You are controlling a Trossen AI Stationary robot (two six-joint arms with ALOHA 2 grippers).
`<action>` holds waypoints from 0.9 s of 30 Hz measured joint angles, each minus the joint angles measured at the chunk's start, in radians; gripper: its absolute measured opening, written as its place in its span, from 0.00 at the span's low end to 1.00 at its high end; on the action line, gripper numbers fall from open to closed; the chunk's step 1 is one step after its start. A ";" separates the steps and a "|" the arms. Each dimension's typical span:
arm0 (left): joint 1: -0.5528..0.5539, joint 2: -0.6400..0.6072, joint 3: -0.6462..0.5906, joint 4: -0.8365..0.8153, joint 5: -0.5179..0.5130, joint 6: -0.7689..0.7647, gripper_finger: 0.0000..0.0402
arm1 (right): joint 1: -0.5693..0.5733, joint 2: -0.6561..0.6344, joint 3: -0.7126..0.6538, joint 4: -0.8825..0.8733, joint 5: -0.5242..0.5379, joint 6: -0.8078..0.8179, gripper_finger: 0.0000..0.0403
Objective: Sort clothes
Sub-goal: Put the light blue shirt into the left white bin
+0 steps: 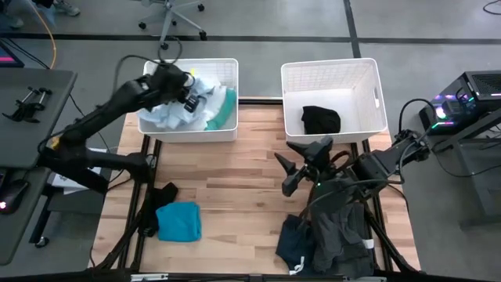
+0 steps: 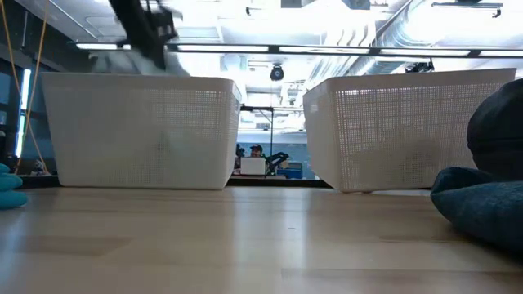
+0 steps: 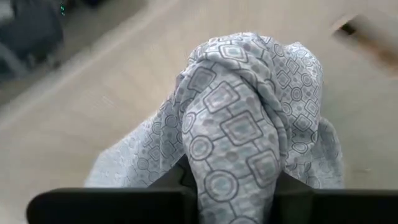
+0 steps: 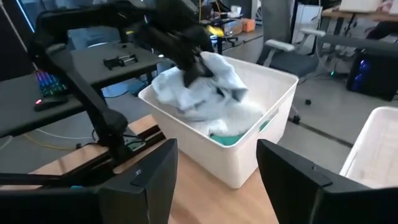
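My left gripper [image 1: 190,92] is over the left white basket [image 1: 227,131] at the table's far left, shut on a pale blue patterned garment [image 3: 242,118]. This basket holds pale blue, white and teal clothes [image 1: 221,108]. My right gripper [image 1: 293,168] is open and empty above the table's middle right, and its fingers frame the right wrist view [image 4: 214,180]. A black garment [image 1: 321,119] lies in the right white basket [image 1: 329,72]. A teal garment [image 1: 178,221] and a dark one [image 1: 160,196] lie on the table at the near left. A dark pile [image 1: 329,235] lies at the near right. My left gripper holds the pale blue patterned garment by a bunched fold [image 3: 233,180] pinched between its two fingers, several layers thick. The fingers come from above, over the left basket. The garment [image 4: 214,78] hangs slack below them; whether its lower end rests on the clothes in the basket, I cannot tell.
The two baskets stand side by side along the far edge, with a gap between them [image 1: 258,110]. Bare wood [image 1: 235,180] lies between the teal garment and the dark pile. In the low view the dark pile [image 2: 482,196] stands close on the right.
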 joint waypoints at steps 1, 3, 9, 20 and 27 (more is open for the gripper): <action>0.022 0.024 -0.031 0.018 0.007 -0.010 0.11 | 0.001 0.002 0.000 0.000 -0.011 0.010 0.51; 0.054 0.076 -0.081 0.032 0.018 -0.032 0.13 | 0.007 0.004 0.000 0.000 -0.038 0.033 0.51; 0.107 0.191 -0.096 0.022 0.163 -0.041 0.24 | 0.036 0.005 0.000 0.000 -0.106 0.088 0.51; 0.123 0.193 0.051 -0.038 0.216 -0.010 0.51 | 0.041 0.005 0.000 -0.021 -0.065 0.084 0.51; 0.121 0.199 0.063 -0.017 0.284 -0.038 0.53 | 0.035 0.005 0.000 -0.046 -0.066 0.089 0.51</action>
